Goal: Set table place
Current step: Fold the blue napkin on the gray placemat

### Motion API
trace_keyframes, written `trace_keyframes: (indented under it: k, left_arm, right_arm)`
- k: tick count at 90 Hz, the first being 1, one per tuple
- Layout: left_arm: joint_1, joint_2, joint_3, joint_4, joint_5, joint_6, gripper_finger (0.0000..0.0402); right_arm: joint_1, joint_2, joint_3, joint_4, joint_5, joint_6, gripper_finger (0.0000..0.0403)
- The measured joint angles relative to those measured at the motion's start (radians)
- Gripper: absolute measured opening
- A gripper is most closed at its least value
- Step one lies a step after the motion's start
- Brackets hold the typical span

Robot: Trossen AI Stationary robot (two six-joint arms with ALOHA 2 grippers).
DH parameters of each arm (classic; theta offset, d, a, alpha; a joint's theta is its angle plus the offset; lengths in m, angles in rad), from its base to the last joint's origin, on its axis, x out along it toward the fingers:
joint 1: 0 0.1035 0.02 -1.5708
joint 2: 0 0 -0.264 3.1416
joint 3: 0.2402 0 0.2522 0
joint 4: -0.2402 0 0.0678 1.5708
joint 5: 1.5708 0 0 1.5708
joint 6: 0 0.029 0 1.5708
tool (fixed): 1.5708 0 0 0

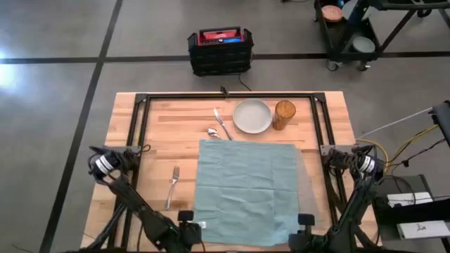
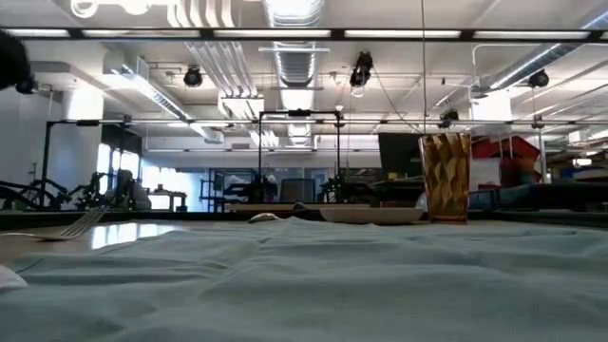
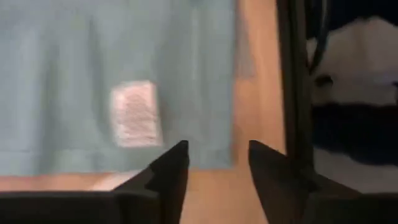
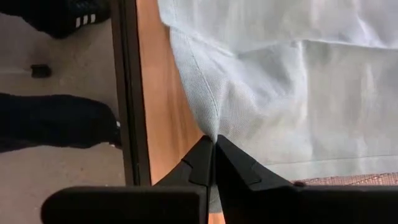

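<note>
So the table (image 1: pixel 158 116) is a light butcher-block top with a black frame over it, sitting on a grey floor, and there's a black crate (image 1: pixel 220 50) on the floor past the far edge. Most of the near middle of the table is covered by the teal napkin (image 1: pixel 246 186), spread open and a bit wrinkled. A strip of grey placemat (image 1: pixel 305 184) peeks out along its right side, so the napkin lies on top of it.

My right pincer (image 4: pixel 214 144) is at the near right corner of the napkin with the fingers pressed together on the cloth edge, and the fabric bunches up into a little ridge right at the tips. My left pincer (image 3: pixel 217 158) sits at the near left corner, fingers spread, nothing between them, just at the hem by a small white label (image 3: pixel 134 113).

The fork (image 1: pixel 172 185) lies on bare wood left of the napkin. Behind the napkin's far edge are the spoon (image 1: pixel 212 132) and knife (image 1: pixel 223 124), just beside each other, then the pale plate (image 1: pixel 252 116), then the amber glass (image 1: pixel 284 114) standing upright right of it.
</note>
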State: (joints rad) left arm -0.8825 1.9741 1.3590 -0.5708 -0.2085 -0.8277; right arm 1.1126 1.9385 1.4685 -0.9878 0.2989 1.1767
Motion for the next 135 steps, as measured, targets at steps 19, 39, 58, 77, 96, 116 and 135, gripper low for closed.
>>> trace_keyframes:
  k: [19, 39, 58, 77, 96, 116, 135]
  left_arm:
    - [0.004, 0.044, 0.0, 0.002, -0.04, -0.019, 0.0189]
    - [0.004, 0.074, 0.004, 0.011, -0.056, 0.001, 0.0133]
    - [0.004, 0.058, 0.003, 0.004, -0.059, 0.005, 0.0017]
    - [0.005, -0.026, 0.0, -0.036, -0.088, -0.032, 0.0015]
    - [-0.007, -0.121, 0.002, -0.075, -0.111, -0.074, 0.0004]
    - [-0.043, -0.145, 0.003, -0.041, -0.113, -0.077, 0.0002]
    - [-0.092, -0.147, 0.003, 0.036, -0.12, -0.144, 0.0001]
  right_arm:
    - [0.0, 0.0, 0.0, 0.0, 0.026, -0.01, 0.0]
    - [0.0, 0.0, 0.0, 0.001, 0.043, -0.009, 0.0]
    - [0.0, 0.0, 0.0, 0.001, 0.042, 0.007, 0.0]
    - [0.004, -0.002, 0.0, -0.004, 0.018, 0.078, 0.0]
    - [0.018, -0.005, 0.0, -0.004, -0.013, 0.116, 0.0]
    - [0.033, -0.005, 0.0, 0.02, -0.013, 0.147, 0.0]
    - [0.048, -0.005, 0.023, 0.108, -0.039, 0.166, 0.0]
